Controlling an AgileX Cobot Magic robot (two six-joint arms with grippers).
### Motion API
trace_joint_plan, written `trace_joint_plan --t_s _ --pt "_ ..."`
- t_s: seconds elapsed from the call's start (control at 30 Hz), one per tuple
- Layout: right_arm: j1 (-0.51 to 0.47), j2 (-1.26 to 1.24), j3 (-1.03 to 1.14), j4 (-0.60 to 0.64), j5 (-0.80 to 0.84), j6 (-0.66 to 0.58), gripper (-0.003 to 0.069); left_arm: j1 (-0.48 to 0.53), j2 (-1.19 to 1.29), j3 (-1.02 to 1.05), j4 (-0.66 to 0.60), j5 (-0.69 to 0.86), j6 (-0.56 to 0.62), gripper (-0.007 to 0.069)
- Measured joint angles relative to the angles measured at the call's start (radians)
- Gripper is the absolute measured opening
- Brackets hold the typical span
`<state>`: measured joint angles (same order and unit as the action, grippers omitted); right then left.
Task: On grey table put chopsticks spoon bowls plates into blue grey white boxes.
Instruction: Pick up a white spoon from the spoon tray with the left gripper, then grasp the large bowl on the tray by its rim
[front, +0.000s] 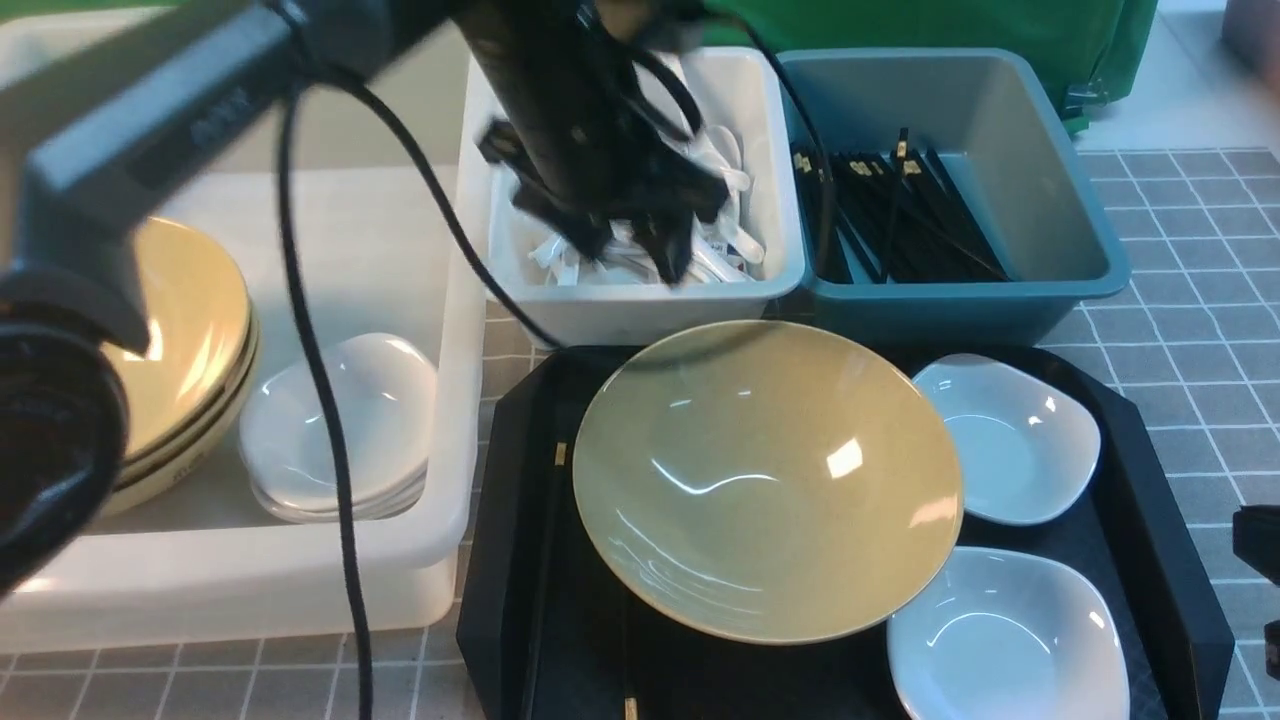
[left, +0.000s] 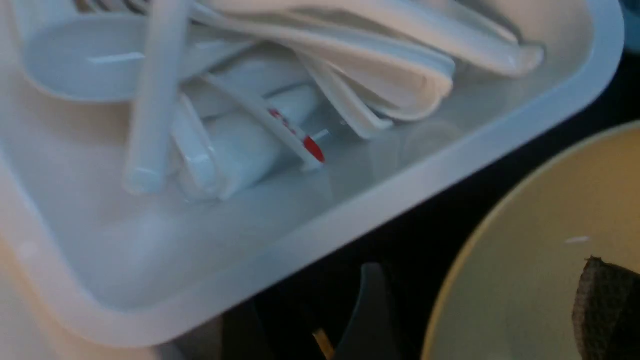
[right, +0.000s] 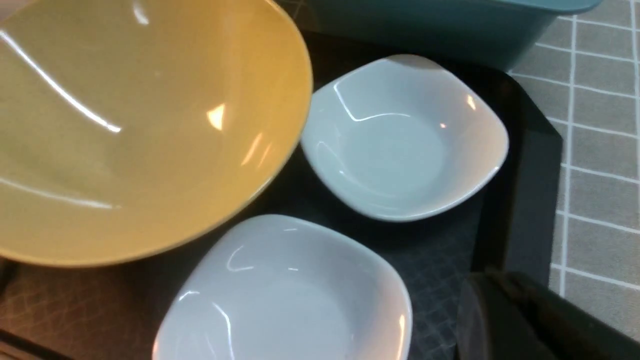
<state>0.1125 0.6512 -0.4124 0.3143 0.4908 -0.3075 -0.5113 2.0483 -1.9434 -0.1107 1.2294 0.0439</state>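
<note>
Hovering over the small white bin (front: 640, 305), my left pincer (front: 630, 245) has its jaws spread apart with nothing between them, though the front view is blurred there. Below it the spoons (front: 738, 240) lie heaped in that bin. Just to the right stands the blue bin (front: 960, 300), with black chopsticks (front: 920, 220) on its floor. Nearer to me sits the black tray (front: 495, 560). A yellow bowl (front: 765, 480) fills its middle, with one white plate (front: 1005, 440) at its far right corner and a second plate (front: 1005, 640) at its near right corner. Loose chopsticks (front: 560, 456) lie along its left edge. At the left edge of the grey table (front: 1200, 300), the big white tub (front: 300, 590) holds stacked bowls (front: 190, 330) and stacked plates (front: 340, 430). My right pincer (front: 1260, 545) sits beside the tray's right edge, jaws together.
</note>
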Motion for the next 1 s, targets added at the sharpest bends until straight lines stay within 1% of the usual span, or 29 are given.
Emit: trace_joint_plan --t_s 0.07,0.13,0.3,0.4,0.47,0.53,0.6,0.63,0.67,0.7,0.77,0.83,0.9,1.0 --pt "0.013 0.0 0.0 0.0 0.0 0.0 0.0037 -0.049 0.02 0.055 0.051 0.004 0.0 0.0437" --pt "0.023 0.0 0.0 0.0 0.0 0.0 0.0037 -0.071 0.04 0.085 0.091 0.004 0.0 0.0437" --pt "0.037 0.0 0.0 0.0 0.0 -0.002 0.0037 -0.08 0.097 0.1 0.135 0.003 0.0 0.0437" --pt "0.037 0.0 0.0 0.0 0.0 -0.002 0.0037 -0.08 0.121 0.1 0.139 0.0 0.002 0.0412" --pt "0.037 0.0 0.0 0.0 0.0 -0.002 0.0037 -0.08 0.126 0.1 0.122 -0.003 0.029 0.0332" --pt "0.037 0.0 0.0 0.0 0.0 -0.003 0.0037 -0.08 0.114 0.1 0.099 -0.003 0.055 0.0206" --pt "0.037 0.0 0.0 0.001 0.0 -0.003 0.0037 -0.077 0.087 0.1 0.072 0.004 0.069 0.0144" --pt "0.037 0.0 0.0 0.001 0.0 -0.003 0.0037 -0.077 0.079 0.1 0.066 0.004 0.073 0.0136" --pt "0.037 0.0 0.0 0.001 0.0 -0.003 0.0037 -0.078 0.047 0.1 0.048 0.008 0.088 0.0074" --pt "0.037 0.0 0.0 0.001 0.0 -0.003 0.0037 -0.079 0.021 0.1 0.043 0.008 0.102 0.0043" --pt "0.037 0.0 0.0 0.001 0.0 -0.003 0.0037 -0.078 -0.022 0.1 0.037 0.005 0.122 0.0013" --pt "0.037 0.0 0.0 0.001 0.0 -0.003 0.0037 -0.061 -0.083 0.102 0.002 0.011 0.153 0.0005" --pt "0.037 0.0 0.0 0.001 0.0 -0.003 0.0037 -0.017 -0.166 0.104 -0.043 0.01 0.195 0.0008" --pt "0.037 0.0 0.0 0.001 0.001 -0.003 0.0037 0.042 -0.246 0.104 -0.128 0.005 0.215 0.0007"
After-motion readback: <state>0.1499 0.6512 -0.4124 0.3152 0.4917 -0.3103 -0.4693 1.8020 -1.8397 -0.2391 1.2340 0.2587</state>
